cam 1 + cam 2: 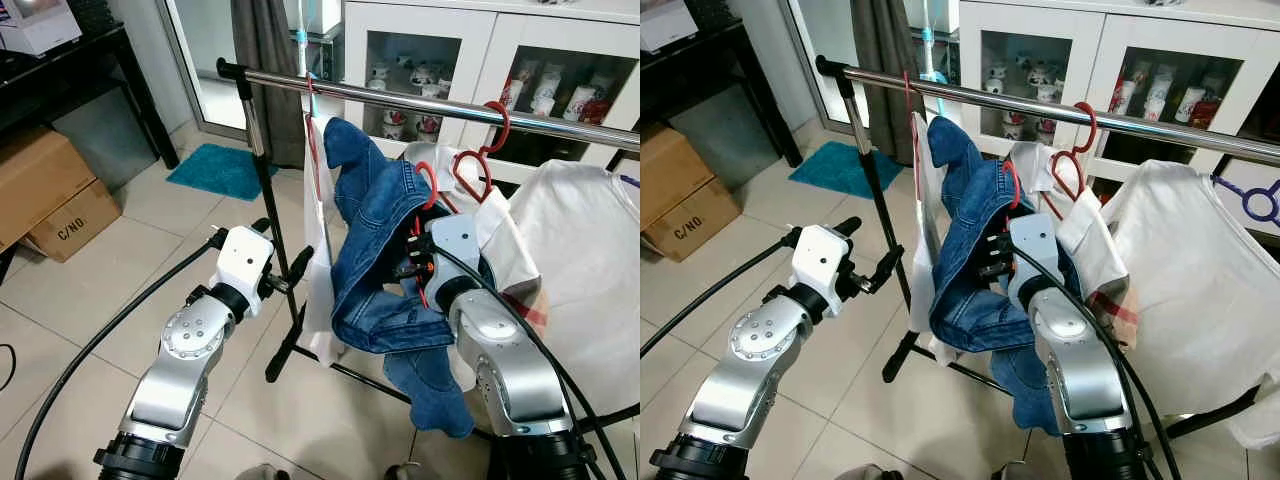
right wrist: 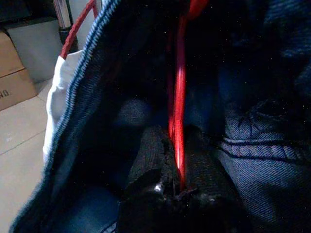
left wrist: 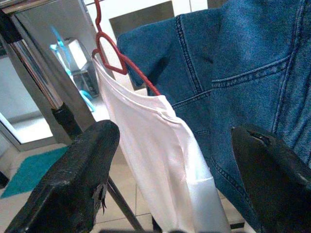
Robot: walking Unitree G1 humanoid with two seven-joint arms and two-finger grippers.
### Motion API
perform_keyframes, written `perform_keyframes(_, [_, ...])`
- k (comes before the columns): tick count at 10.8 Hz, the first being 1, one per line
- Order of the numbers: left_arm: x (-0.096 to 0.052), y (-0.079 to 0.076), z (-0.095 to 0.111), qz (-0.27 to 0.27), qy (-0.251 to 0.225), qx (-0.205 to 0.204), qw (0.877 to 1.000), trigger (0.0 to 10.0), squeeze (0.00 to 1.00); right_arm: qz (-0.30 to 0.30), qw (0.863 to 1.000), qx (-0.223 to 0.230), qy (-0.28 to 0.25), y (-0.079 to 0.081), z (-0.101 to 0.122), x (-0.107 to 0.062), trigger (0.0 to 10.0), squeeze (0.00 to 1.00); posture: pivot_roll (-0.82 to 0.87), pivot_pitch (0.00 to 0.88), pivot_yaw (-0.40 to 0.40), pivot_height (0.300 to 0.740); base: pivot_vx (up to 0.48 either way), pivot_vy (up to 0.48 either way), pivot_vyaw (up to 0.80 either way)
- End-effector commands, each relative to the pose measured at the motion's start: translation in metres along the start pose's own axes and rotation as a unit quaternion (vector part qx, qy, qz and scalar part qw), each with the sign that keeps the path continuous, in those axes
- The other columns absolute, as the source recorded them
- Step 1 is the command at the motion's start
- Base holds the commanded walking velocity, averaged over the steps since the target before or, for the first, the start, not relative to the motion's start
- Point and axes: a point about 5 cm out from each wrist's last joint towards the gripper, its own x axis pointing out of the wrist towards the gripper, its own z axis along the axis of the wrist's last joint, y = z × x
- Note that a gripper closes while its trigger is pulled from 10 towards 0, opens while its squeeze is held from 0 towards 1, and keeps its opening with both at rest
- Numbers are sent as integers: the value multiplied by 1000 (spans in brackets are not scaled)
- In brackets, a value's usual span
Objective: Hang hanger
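Overhead, three red hangers, one rail.

Right gripper fingers clamped on red hanger; dark denim jacket around both; white shirt beside denim; cardboard box on tiled floor.

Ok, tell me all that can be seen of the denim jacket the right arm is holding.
The denim jacket is mid-blue cotton-looking denim with lighter stitched seams and a chest pocket. It drapes crumpled on a red hanger, one sleeve dangling toward the floor. The right pincer is shut on the hanger's wire inside the jacket folds. The hanger's hook sits below the metal rail, not yet on it. The jacket presses against a white shirt hanging beside it. The left pincer, open, hovers near that shirt.
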Motion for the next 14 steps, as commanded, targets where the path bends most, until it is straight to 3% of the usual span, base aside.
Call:
perform_keyframes(1, [-1,2,3,-2,-4,11,1000,10000,0,6,1000,0,-27,3,12,-1,0,0,-88,36,81,740,0,0,0])
perform_keyframes(14, [-1,2,2,-4,-1,16,1000,10000,0,10,1000,2,-24,4,12,1,0,0,-85,43,76,740,0,0,0])
